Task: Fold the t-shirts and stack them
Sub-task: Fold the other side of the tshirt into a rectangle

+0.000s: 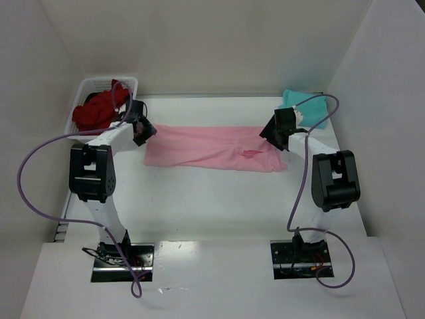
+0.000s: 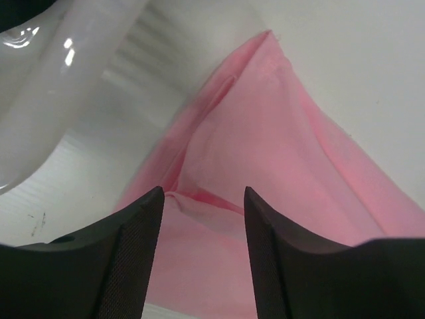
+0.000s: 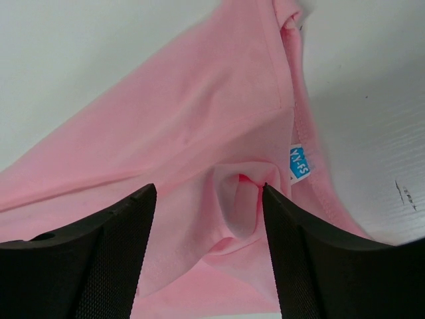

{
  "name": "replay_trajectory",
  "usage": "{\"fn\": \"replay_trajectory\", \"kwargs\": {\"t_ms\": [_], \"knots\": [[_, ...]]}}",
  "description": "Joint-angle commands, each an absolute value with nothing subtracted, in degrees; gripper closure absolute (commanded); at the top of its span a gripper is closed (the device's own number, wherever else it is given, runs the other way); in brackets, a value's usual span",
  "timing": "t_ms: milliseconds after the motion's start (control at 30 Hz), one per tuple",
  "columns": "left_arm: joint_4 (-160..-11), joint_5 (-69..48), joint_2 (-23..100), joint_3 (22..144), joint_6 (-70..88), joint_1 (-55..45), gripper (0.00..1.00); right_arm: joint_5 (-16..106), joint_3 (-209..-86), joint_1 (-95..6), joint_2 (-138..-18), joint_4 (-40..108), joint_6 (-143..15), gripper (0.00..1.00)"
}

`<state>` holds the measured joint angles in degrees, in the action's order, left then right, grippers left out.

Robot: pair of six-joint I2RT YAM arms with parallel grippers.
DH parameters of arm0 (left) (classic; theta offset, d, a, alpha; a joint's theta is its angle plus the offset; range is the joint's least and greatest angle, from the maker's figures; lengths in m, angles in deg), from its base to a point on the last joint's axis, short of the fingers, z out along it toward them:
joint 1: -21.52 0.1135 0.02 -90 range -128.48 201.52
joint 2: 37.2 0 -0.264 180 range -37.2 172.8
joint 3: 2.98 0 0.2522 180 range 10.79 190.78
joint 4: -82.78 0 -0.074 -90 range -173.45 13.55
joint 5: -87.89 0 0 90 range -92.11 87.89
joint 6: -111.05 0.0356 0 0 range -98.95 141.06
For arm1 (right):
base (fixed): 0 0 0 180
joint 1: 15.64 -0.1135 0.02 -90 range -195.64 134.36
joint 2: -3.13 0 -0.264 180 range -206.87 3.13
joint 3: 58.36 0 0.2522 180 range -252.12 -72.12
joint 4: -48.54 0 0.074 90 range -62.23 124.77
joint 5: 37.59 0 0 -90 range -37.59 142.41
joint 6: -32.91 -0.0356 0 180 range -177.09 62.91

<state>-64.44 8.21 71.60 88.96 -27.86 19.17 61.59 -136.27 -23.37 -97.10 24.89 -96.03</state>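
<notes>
- The light pink t-shirt point(image 1: 212, 149) is lying across the middle of the tabletop point(image 1: 212, 206), stretching as a long band from 9 o'clock to 3 o'clock in the overhead view
- The left gripper point(image 2: 203, 194) is sitting at the shirt's 9 o'clock end with its fingers spread apart, gripping nothing, and a raised crease of pink cloth is showing between them
- The right gripper point(image 3: 209, 189) is sitting at the 3 o'clock end, likewise spread and gripping nothing, with a small pucker of cloth near the blue neck label point(image 3: 299, 163) lying in the gap
- A teal t-shirt point(image 1: 307, 106) is lying at 1 o'clock, just behind the right gripper, and dark red t-shirts point(image 1: 96, 113) are heaping in the white basket point(image 1: 86, 86) at 10 o'clock, just behind the left gripper
- Risk: the cloth is doubling over at both ends, so a closing gripper is likely pinching only the top layer, leaving the lower layer dragging and the fold going crooked
- Risk: if one gripper is catching cloth and the other is missing, the band is likely twisting or sliding sideways
- Risk: both arms are working close to neighbours, so a backward swing is likely nudging the basket or disturbing the teal shirt
</notes>
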Motion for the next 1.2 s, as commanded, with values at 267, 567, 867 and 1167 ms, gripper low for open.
{"fn": "replay_trajectory", "kwargs": {"t_ms": [267, 567, 867, 1167], "knots": [[-70.97, -19.74, 68.36, 96.48, -9.64, 8.74, 0.13, 59.88, -134.44, -22.23, -94.24, 25.55, -93.31, 0.35], [-73.09, -24.69, 70.30, 95.86, -5.66, -2.12, 0.10, 56.45, -132.77, -22.23, -94.34, 25.38, -91.28, 0.53], [-73.57, -11.41, 77.64, 97.14, -5.45, -8.62, 0.22, 51.42, -128.90, -22.23, -92.15, 25.79, -88.84, 0.72], [-71.94, -2.55, 80.98, 94.73, -13.66, -7.95, 0.51, 46.70, -128.90, -22.23, -91.62, 26.56, -88.55, 0.71]]}}
